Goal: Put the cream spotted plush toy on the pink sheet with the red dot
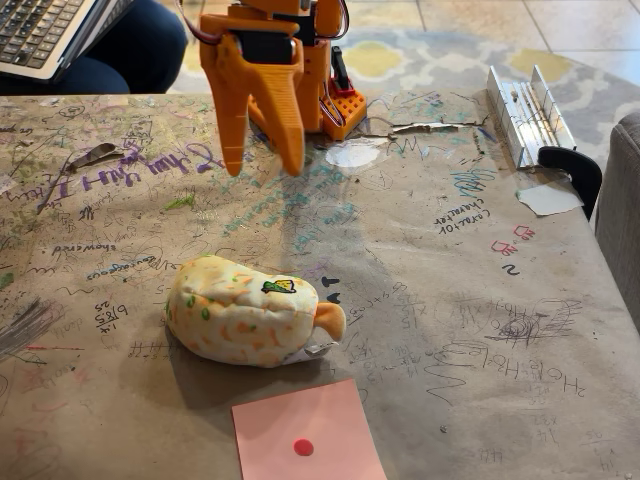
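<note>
1. The rounded cream plush toy with green and orange spots (245, 312) is seen lying on its side on the table, just above the near sheet in the fixed view and apart from it by a narrow strip of paper; a soft, stitched fabric skin is shown, with a small yellow and black patch on top, an orange nub at its right end and a white tag tucked beneath
2. The flat salmon-pink paper sheet with a small red dot near its middle (330, 415) is laid at the near edge, cut off by the bottom of the picture, and nothing is resting on it
3. The orange plastic two-finger gripper (262, 163) is held above the table behind the toy, well apart from it; its two tapered, hard-edged fingers are spread with a gap between the tips and nothing is grasped
4. The step in hand is judged to be the approach: the toy has not yet been picked up
5. The next move is judged to call for the fingers to be brought forward and down over the toy's body, closed on its yielding bulk, then carried the short way to the sheet
6. The brown paper-covered table (560, 330) is matte, creased and scribbled over with pen marks
</note>
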